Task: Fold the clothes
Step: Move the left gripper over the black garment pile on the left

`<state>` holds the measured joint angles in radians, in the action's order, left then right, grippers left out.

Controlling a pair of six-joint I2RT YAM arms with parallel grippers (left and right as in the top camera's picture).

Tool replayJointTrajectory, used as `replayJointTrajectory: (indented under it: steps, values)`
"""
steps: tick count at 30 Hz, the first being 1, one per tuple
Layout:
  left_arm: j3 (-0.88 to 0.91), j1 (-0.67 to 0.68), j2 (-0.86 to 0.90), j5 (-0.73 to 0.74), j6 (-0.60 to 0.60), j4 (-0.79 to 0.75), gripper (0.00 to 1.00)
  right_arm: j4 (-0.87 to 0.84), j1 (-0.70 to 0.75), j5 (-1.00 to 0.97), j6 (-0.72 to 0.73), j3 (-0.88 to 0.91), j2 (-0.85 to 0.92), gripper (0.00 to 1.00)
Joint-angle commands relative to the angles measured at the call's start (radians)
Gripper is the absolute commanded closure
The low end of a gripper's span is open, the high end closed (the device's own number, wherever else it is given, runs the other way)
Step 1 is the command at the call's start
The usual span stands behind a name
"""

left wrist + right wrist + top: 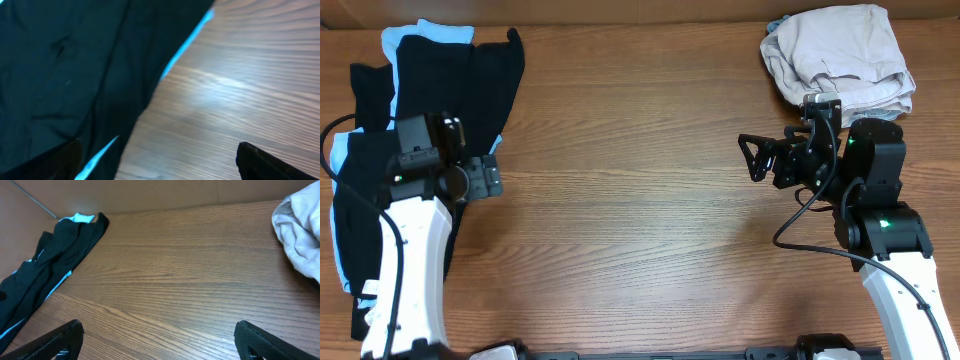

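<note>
Wood tbl (640, 250): 1 blk-blue pile (430, 90), 1 beige pile (840, 55); L claw (157, 162), R claw (757, 158) both wide.

black garment (430, 95) — light-blue trim, beige clothes (840, 55)

Wooden table (170, 270), black-and-blue garment (45, 275) at left, pale garment (300, 235) at right edge, right claw (159, 342) fingers spread wide.

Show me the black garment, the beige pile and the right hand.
black garment (470, 80): overhead view, upper panel.
beige pile (840, 50): overhead view, its middle.
right hand (750, 159): overhead view, midway between fingertips.
</note>
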<state>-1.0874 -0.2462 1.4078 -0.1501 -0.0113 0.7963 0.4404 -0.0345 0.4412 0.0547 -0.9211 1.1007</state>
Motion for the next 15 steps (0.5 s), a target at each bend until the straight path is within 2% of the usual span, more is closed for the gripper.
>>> replayJointTrajectory:
  steps: [1, 5, 10, 15]
  values:
    - [-0.027, -0.04, 0.039, -0.047, -0.019, -0.005, 0.0, -0.005, -0.005, 0.005, -0.007, -0.024, -0.003, 0.0]
    - [-0.027, -0.056, 0.084, -0.041, -0.02, -0.002, 0.0, -0.004, -0.005, 0.005, -0.007, -0.024, -0.003, 0.0]
    - [-0.027, -0.09, 0.131, -0.146, -0.019, -0.008, 0.0, 0.005, -0.005, 0.006, -0.006, -0.024, -0.003, 0.0]
    - [-0.027, -0.16, 0.159, -0.101, -0.013, -0.094, 0.0, 0.015, -0.005, 0.006, -0.006, -0.024, -0.003, 0.0]
